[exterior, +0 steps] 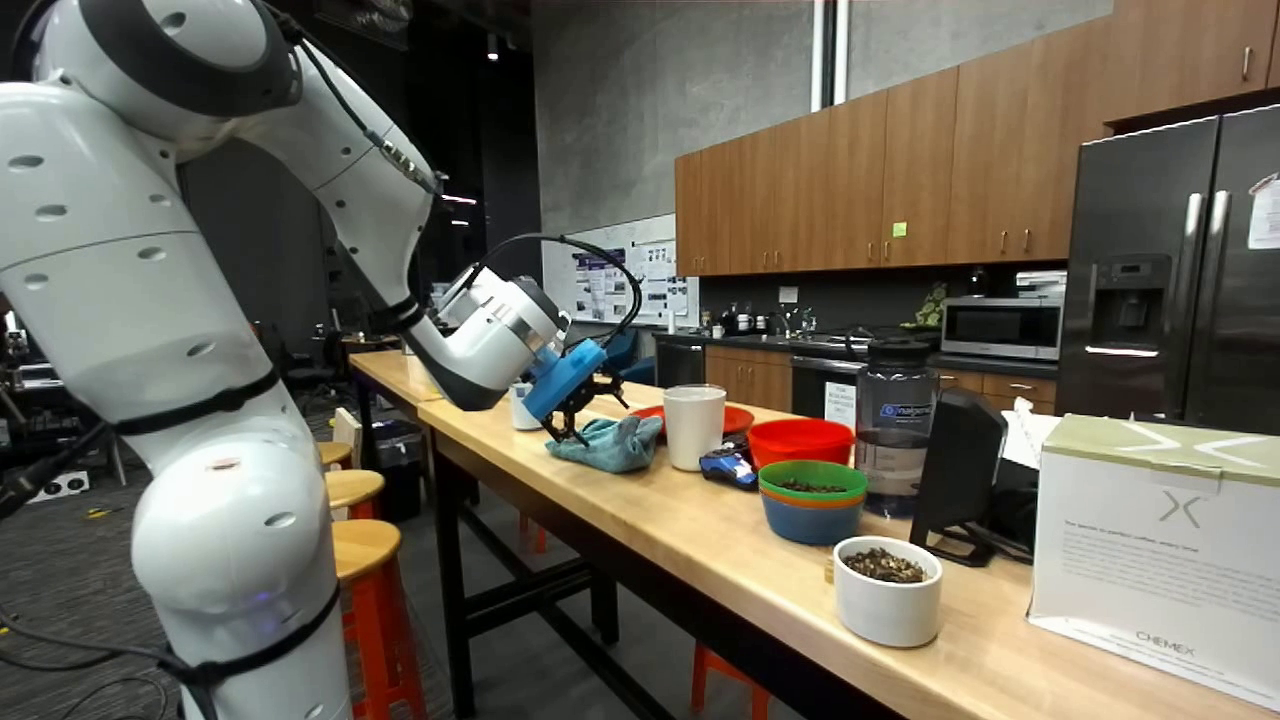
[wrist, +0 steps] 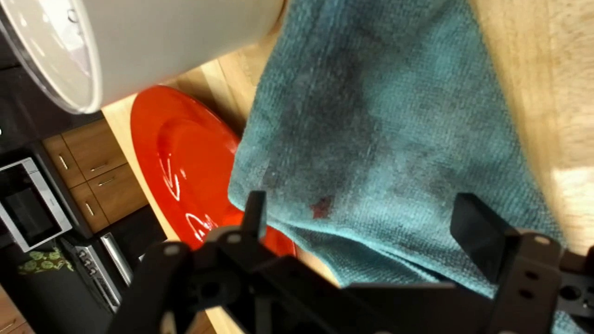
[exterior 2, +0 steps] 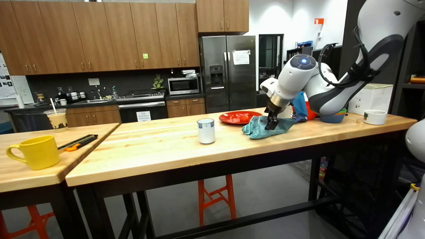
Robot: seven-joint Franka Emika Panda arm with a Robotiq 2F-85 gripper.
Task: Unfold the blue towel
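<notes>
1. The blue towel [wrist: 394, 116] lies rumpled on the wooden table [exterior 2: 159, 142], near the long front edge, doubled over on itself.
2. Right above it, the gripper [wrist: 362, 208]! Jaws spread wide, a broad gap between the fingers [wrist: 482, 234], cloth showing through that gap, and it has hold of nothing.
3. Is a fingertip brushing the fabric? Cannot tell from these angles.
4. Up close in the wrist view: a fold slants across the towel, upper layer lying over a lower one, a small reddish mark beside the crease.
5. Tight company here: a tall white container [exterior: 693, 430] stands upright just beside the cloth, and the red plate [exterior 2: 229, 119] sits right behind it.
6. Along the table in an exterior view: red bowl [exterior: 800, 445], green bowl [exterior: 815, 470] topping a stack, white bowl [exterior: 885, 605] of dark bits.
7. Well apart from the towel, a small white cup [exterior 2: 206, 132] stands upright.
</notes>
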